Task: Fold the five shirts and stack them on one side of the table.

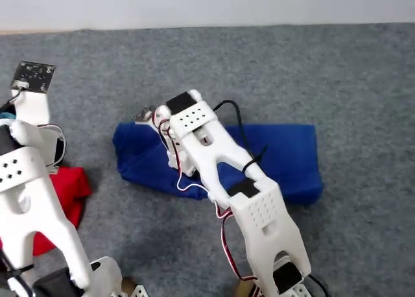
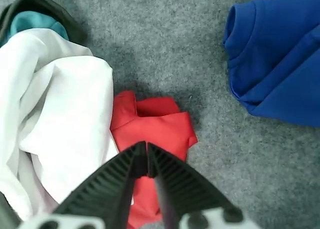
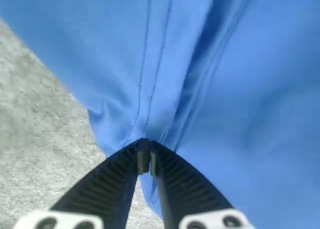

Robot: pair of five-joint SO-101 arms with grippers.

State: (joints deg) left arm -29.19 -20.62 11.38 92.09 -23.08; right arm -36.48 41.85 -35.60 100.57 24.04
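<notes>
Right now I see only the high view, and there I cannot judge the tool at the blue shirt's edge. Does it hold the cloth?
Observer: Yes, the right tool is shut on a gathered fold of the blue shirt.
Operator: Does the left tool carry something?
Observer: No, the left tool is shut and empty, over the red shirt.
Operator: What lies beside the red one?
Observer: A crumpled white shirt, touching its edge.

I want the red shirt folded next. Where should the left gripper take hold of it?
Probably the free corner of the red shirt facing the blue shirt, approached over bare table; the white shirt crowds its other side. The shut left gripper must open first.
</notes>
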